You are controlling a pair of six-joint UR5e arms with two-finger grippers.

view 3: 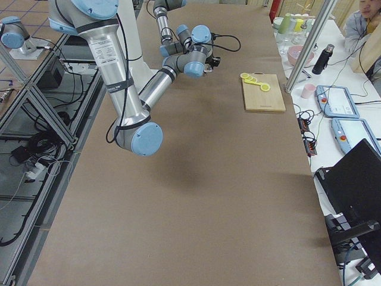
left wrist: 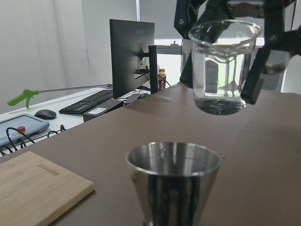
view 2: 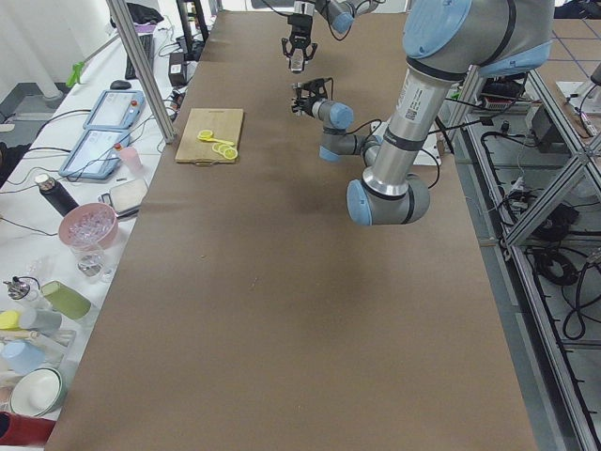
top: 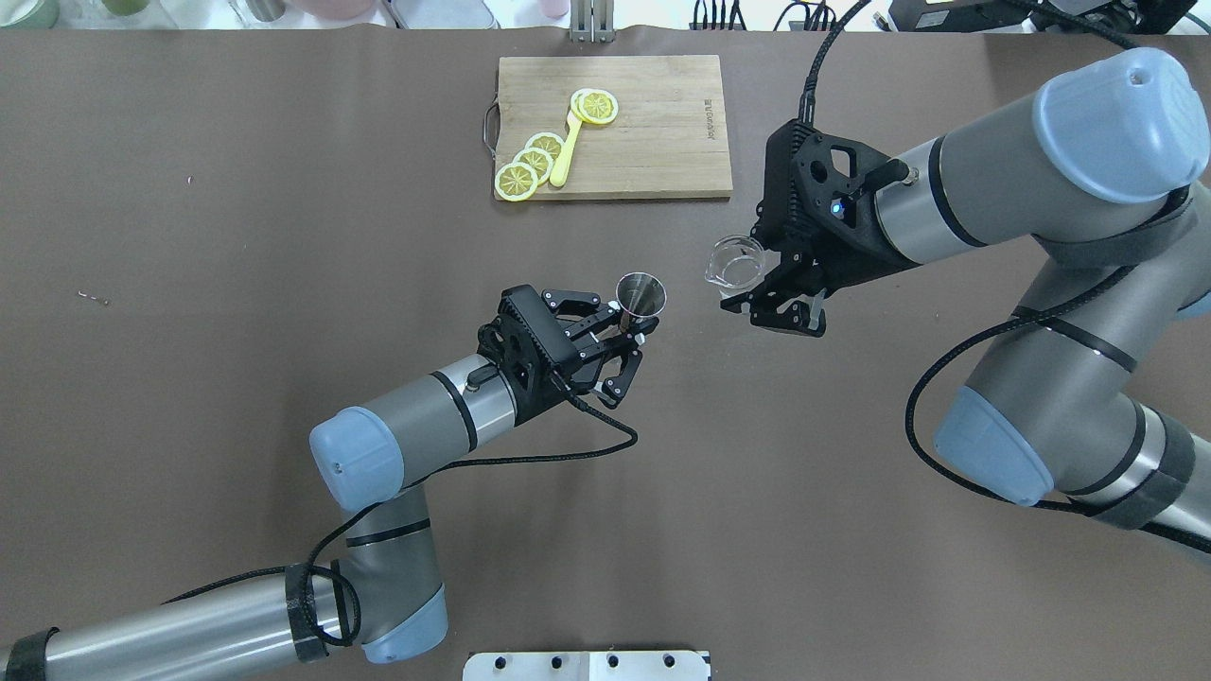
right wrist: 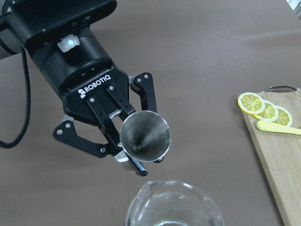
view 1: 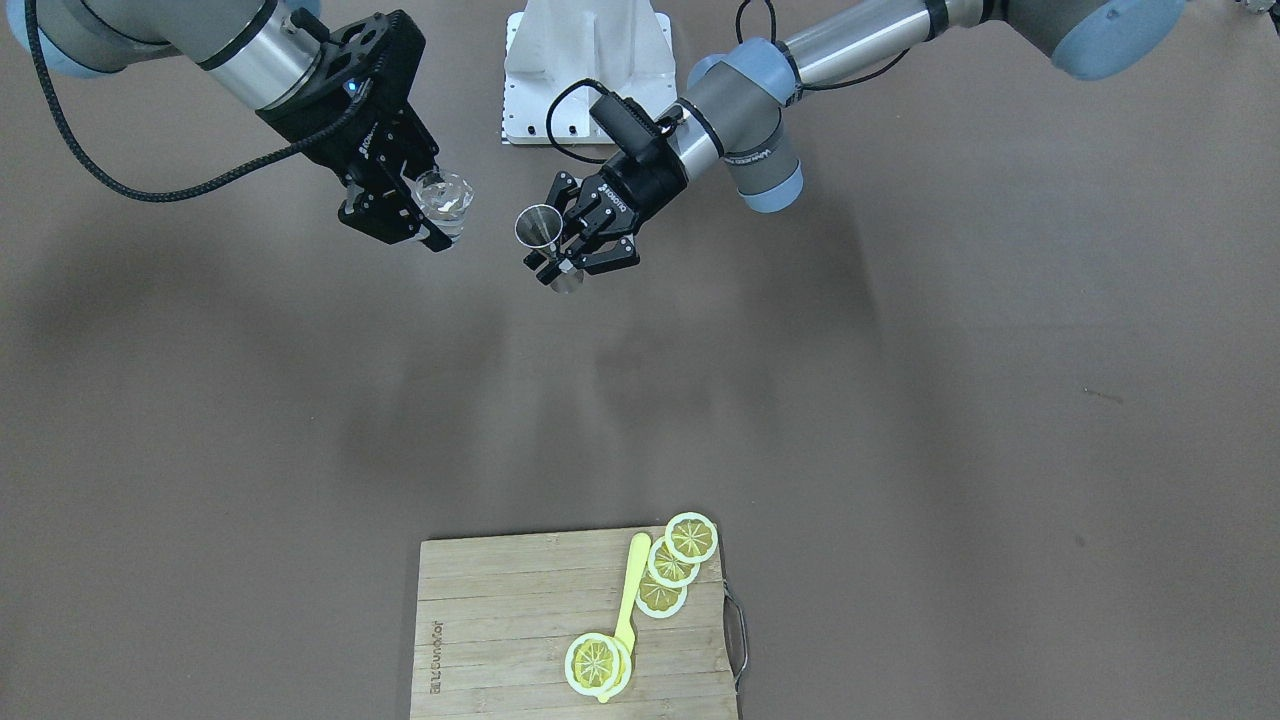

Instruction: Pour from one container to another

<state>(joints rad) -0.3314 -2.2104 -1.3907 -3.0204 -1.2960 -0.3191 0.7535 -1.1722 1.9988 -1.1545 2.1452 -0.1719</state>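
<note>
**2 vessels lifted and brought near each other; we judge the pour not yet begun.**

Nearest the robot, the left gripper (top: 632,323) is clamped on the waist of the jigger (top: 641,293), held upright above the table (top: 284,189) with its mouth up. Just beyond and higher, the right gripper (top: 762,284) grasps the glass (top: 735,265), near the jigger but apart from it and not over its mouth. We take pick-up and approach as done; closing the gap, tipping and emptying remain. The left wrist view shows the glass nearly upright with what looks like a little clear liquid at its bottom. The right wrist view looks down into the jigger, where we see no liquid. Farthest, the overhead view shows the cutting board (top: 653,123) with lemon slices (top: 597,106), well apart from both arms.
</note>
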